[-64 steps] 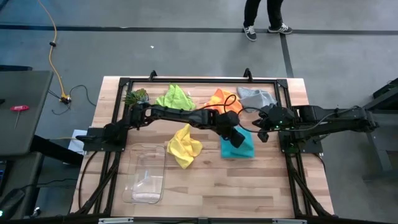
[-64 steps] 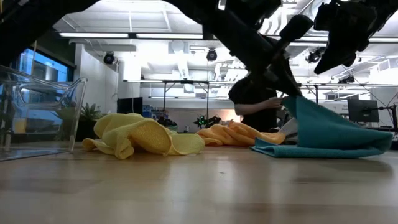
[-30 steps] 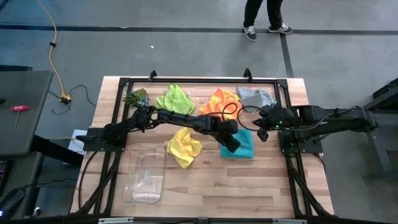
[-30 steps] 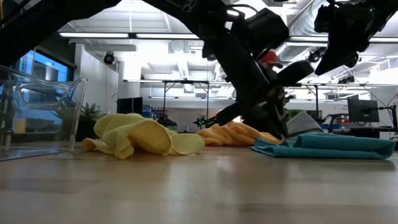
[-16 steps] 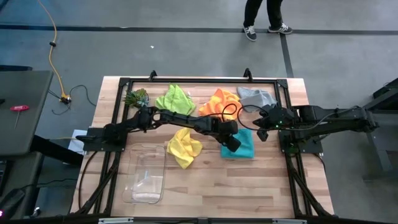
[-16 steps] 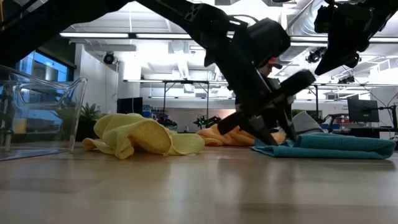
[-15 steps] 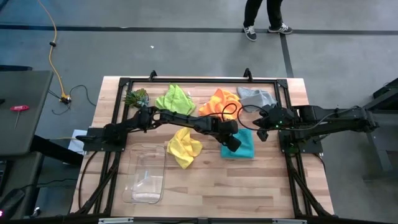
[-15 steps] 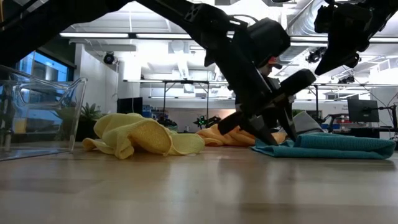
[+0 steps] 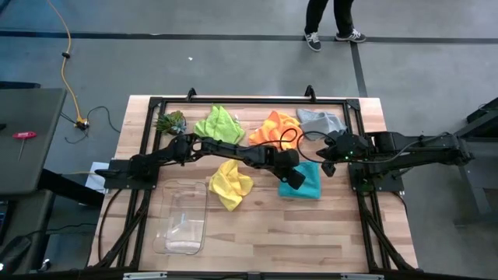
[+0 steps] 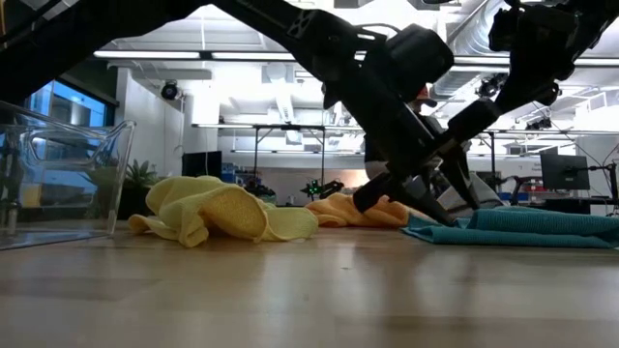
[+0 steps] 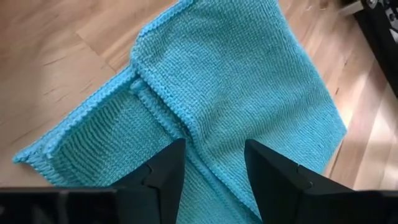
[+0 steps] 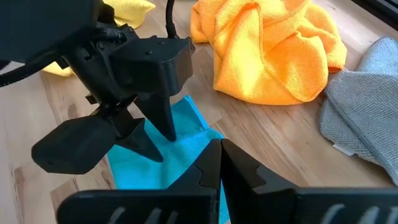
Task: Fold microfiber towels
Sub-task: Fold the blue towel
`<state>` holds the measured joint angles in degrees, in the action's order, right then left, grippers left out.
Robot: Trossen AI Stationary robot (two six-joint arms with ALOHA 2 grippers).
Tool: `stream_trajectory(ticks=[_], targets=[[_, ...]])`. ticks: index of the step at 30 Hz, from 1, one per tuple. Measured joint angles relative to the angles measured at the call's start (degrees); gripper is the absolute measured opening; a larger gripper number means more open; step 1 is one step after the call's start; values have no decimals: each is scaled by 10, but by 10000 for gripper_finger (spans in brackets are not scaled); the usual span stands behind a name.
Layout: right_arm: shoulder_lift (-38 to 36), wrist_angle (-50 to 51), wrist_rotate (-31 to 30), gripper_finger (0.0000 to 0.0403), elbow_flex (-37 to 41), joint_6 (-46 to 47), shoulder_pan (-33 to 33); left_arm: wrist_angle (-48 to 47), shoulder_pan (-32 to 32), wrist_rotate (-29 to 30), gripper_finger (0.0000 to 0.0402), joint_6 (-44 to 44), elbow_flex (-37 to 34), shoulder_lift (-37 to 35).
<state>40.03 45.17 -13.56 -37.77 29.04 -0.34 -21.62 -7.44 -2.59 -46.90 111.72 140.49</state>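
Left gripper (image 11: 211, 163) low over the teal towel (image 9: 305, 180), fingers parted and holding nothing, tips pressing at the folded-over edge, probably to flatten the crease. Teal towel lying folded once and flat on the table (image 9: 257, 233). Right gripper (image 12: 219, 163) fully shut and empty, waiting just beside the teal towel, near the grey towel (image 9: 320, 120). Orange towel (image 9: 276, 127) crumpled next to the teal towel; yellow towel (image 9: 229, 180) bunched on the teal towel's other side; lime green towel (image 9: 218, 122) farther off, all not yet folded.
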Motion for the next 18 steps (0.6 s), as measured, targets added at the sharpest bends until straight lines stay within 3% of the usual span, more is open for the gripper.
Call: stream_trajectory(ticks=[7, 18], targets=[[0, 7, 0, 0, 0, 5, 0, -24, -2, 12, 147, -1, 0, 0], [0, 9, 0, 0, 0, 10, 0, 23, 0, 6, 147, -24, 0, 6]])
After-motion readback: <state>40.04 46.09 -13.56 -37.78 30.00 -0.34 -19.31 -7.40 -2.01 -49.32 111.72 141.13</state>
